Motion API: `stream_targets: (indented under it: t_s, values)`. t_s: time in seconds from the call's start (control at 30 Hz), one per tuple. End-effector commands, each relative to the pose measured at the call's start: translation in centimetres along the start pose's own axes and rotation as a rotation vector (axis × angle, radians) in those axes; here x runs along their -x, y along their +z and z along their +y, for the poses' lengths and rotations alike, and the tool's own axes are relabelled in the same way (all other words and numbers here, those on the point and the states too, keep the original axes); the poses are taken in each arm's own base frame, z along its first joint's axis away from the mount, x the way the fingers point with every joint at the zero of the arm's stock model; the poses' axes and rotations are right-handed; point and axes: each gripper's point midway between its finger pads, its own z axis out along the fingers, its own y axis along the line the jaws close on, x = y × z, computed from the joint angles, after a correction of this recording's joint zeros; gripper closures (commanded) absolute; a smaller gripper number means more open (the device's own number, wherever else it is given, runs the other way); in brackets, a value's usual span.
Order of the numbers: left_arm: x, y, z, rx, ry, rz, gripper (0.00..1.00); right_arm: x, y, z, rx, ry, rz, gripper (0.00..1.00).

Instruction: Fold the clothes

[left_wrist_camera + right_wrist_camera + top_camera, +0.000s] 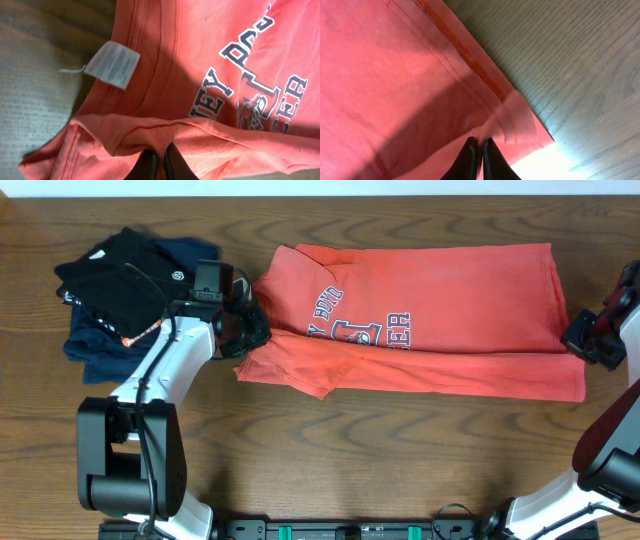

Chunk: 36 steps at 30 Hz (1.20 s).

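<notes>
The coral-red T-shirt [430, 320] lies spread across the table's middle, partly folded, with navy-and-white lettering showing. My left gripper [248, 330] is at the shirt's left end, shut on a fold of the red cloth near the collar; in the left wrist view the fingers [161, 157] pinch the cloth [200, 75] below the white care label [112, 65]. My right gripper [575, 340] is at the shirt's right edge, shut on the hem corner; in the right wrist view the fingers [479, 150] pinch the red cloth [395, 75].
A black folded garment [115, 275] lies on a navy-blue folded garment [100, 345] at the table's left, just behind the left arm. Bare wooden table [400, 460] lies in front of the shirt.
</notes>
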Motion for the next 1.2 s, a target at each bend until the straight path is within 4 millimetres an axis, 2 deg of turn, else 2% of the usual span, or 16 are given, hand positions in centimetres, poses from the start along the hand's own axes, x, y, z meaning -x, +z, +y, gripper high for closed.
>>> stream_targets:
  t_s: [0.0, 0.23, 0.27, 0.33, 0.4, 0.53, 0.67, 0.93, 1.07, 1.17]
  values:
    - [0.6, 0.2, 0.2, 0.007, -0.001, -0.025, 0.94, -0.1, 0.4, 0.3, -0.007, 0.001, 0.002, 0.94]
    - [0.8, 0.2, 0.1, 0.002, 0.004, -0.034, 0.94, -0.2, 1.5, 1.0, -0.003, -0.014, 0.01, 0.96]
    - [0.8, 0.2, 0.1, 0.002, 0.003, -0.034, 0.89, -0.3, 1.7, 1.1, -0.005, -0.017, 0.017, 0.95]
    - [0.7, 0.2, 0.2, 0.004, 0.002, -0.031, 0.59, -0.6, 1.8, 1.0, -0.009, -0.02, 0.029, 0.89]
    - [0.6, 0.2, 0.2, 0.005, 0.001, -0.027, 0.47, -1.1, 1.7, 0.4, -0.037, -0.028, 0.047, 0.87]
    - [-0.1, 0.2, 0.1, -0.004, -0.009, 0.007, 0.45, -2.0, 1.5, -1.6, -0.137, -0.032, 0.081, 0.82]
    - [-1.4, 0.1, -0.4, -0.04, -0.021, 0.067, 0.45, -2.6, 1.8, -1.6, -0.129, -0.03, 0.102, 0.77]
    - [-3.8, 0.3, -0.7, -0.03, 0.018, 0.15, 0.45, -3.2, 4.5, 0.0, -0.032, -0.023, 0.076, 0.79]
    - [-4.2, 0.4, -1.1, -0.03, 0.031, 0.162, 0.45, -1.9, 5.9, 1.9, 0.072, -0.014, -0.014, 0.81]
    - [-4.6, 0.5, -1.4, -0.031, 0.042, 0.169, 0.45, 0.0, 6.2, 3.4, 0.156, 0.011, -0.101, 0.71]
